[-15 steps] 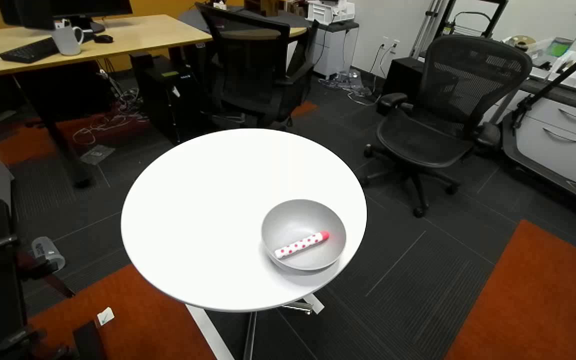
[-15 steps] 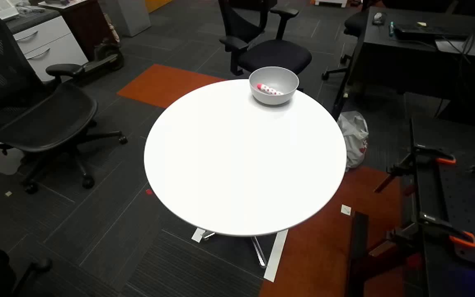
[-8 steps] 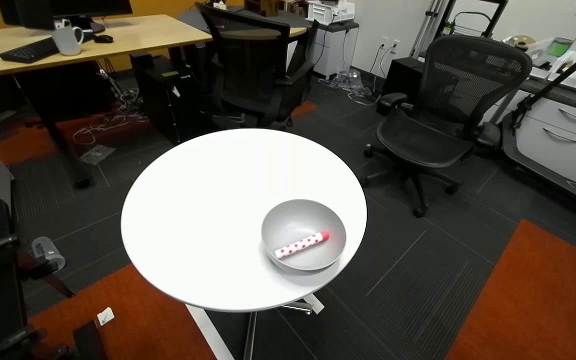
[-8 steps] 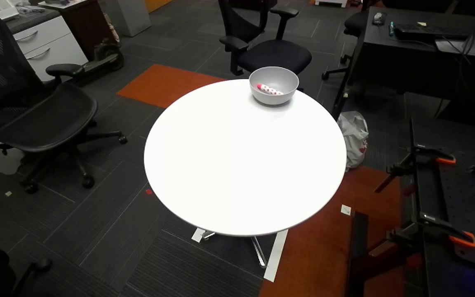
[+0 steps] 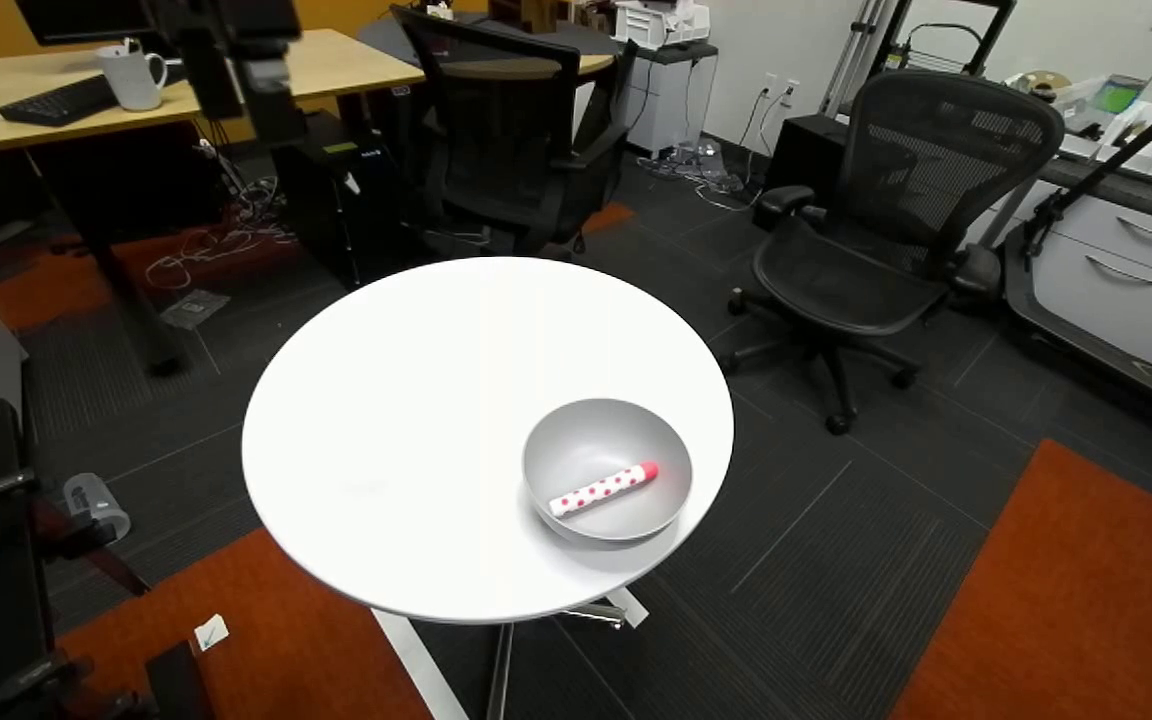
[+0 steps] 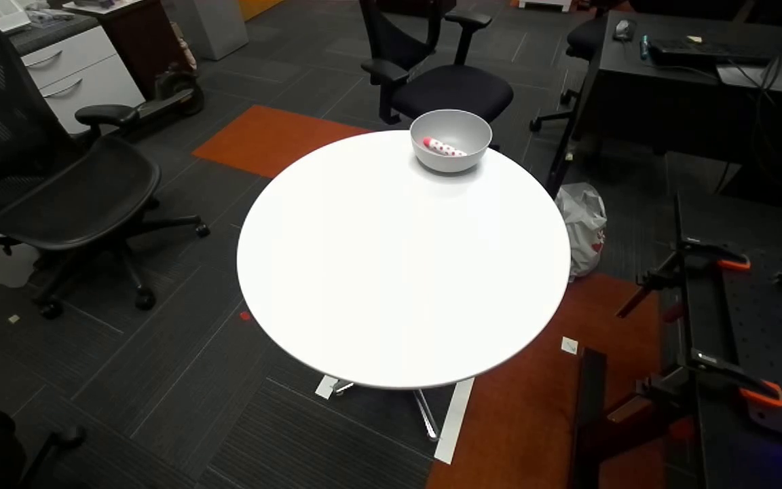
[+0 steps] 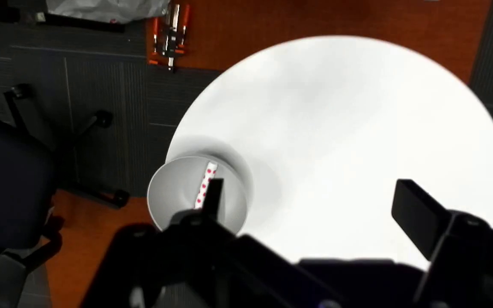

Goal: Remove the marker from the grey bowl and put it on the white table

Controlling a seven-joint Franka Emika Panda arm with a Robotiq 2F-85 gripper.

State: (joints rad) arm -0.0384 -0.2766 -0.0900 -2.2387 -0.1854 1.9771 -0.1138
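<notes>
The marker (image 5: 603, 489) is white with red dots and a red end. It lies inside the grey bowl (image 5: 576, 440) on the round white table (image 5: 406, 400). In an exterior view the bowl (image 6: 459, 126) stands at the table's far edge with the marker (image 6: 444, 147) in it. In the wrist view my gripper (image 7: 308, 186) is wide open and empty above the table (image 7: 336, 128). Its left finger (image 7: 213, 194) covers part of the bowl (image 7: 167, 184) and one end of the marker (image 7: 205, 184). In an exterior view my gripper (image 5: 248, 115) is a blurred dark shape at upper left.
Black office chairs (image 5: 916, 200) (image 6: 449, 92) stand around the table. A wooden desk (image 5: 316, 70) with a mug (image 5: 134, 80) is behind. A black bench with clamps (image 6: 730, 367) stands beside the table. A plastic bag (image 6: 581, 227) lies on the floor.
In an exterior view my gripper has come into sight at upper left, moving right, in front of the desk. The bowl and marker have not moved.
</notes>
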